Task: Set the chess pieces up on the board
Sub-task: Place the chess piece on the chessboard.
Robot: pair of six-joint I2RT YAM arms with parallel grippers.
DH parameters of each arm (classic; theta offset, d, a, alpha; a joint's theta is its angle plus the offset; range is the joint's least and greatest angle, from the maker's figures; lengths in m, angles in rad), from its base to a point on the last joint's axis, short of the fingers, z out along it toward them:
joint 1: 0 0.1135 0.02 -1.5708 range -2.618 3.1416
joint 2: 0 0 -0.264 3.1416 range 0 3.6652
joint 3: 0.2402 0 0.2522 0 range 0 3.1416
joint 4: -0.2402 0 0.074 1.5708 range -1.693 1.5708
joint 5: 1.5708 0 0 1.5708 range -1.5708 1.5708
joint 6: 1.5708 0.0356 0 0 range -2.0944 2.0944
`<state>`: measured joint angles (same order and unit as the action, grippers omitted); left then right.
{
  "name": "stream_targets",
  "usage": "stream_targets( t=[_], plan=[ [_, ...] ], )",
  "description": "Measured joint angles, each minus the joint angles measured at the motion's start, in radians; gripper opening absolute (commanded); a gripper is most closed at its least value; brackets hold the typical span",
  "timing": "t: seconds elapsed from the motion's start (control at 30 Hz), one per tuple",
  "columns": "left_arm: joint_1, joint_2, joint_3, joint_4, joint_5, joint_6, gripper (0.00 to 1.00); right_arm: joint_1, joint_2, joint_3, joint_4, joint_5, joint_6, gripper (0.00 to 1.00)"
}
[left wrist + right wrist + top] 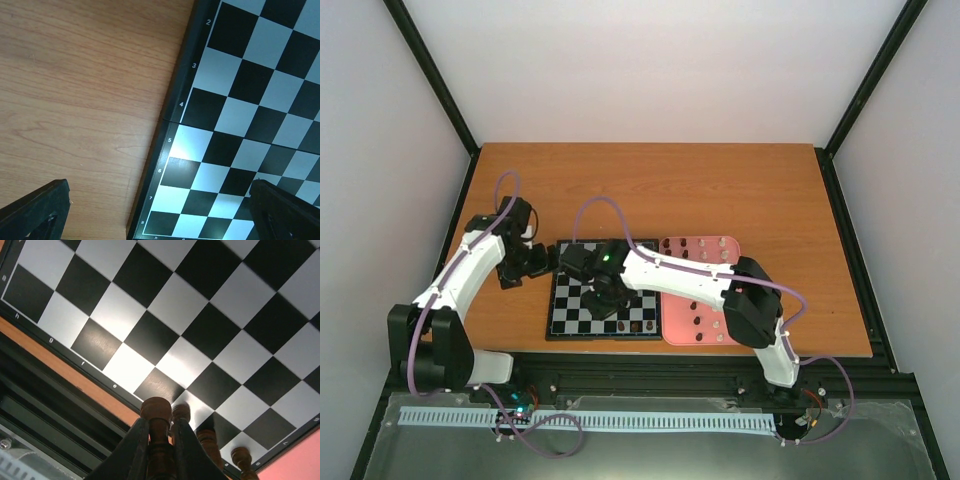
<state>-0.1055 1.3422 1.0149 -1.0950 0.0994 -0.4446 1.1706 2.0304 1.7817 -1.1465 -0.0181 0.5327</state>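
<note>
The board (570, 300), checkered black and pale grey, lies near the table's front edge. My right gripper (604, 304) hangs over its front half, shut on a dark brown chess piece (156, 411) whose rounded head pokes out between the fingers (134, 445). Three more brown pieces (211, 441) stand along the board's near edge row just beyond it, and they show as dark specks (637, 326) in the top view. My left gripper (160, 220) is open over the board's left border (165, 135), with nothing between its fingers (37, 210).
A pink tray (672, 332) lies against the board's right side, holding several dark and cream pieces (705, 250). Bare wooden table (650, 190) stretches behind the board. The black frame rail (650, 372) runs along the table's near edge.
</note>
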Motion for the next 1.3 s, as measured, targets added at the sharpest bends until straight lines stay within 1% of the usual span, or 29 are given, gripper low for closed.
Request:
stream_targets(
  t=[0.17, 0.4, 1.13, 1.3],
  plan=[
    [0.026, -0.017, -0.028, 0.008, 0.020, -0.013, 1.00, 0.028, 0.010, -0.002, -0.002, -0.018, 0.006, 0.03],
    [0.031, -0.023, -0.045, 0.018, 0.037, -0.023, 1.00, 0.049, 0.017, -0.035, 0.015, -0.026, 0.011, 0.03],
    [0.032, -0.025, -0.047, 0.026, 0.055, -0.023, 1.00, 0.049, 0.085, -0.053, 0.032, -0.021, 0.014, 0.03],
    [0.032, -0.025, -0.053, 0.032, 0.058, -0.023, 1.00, 0.049, 0.086, -0.053, 0.032, -0.020, 0.013, 0.05]
  ],
)
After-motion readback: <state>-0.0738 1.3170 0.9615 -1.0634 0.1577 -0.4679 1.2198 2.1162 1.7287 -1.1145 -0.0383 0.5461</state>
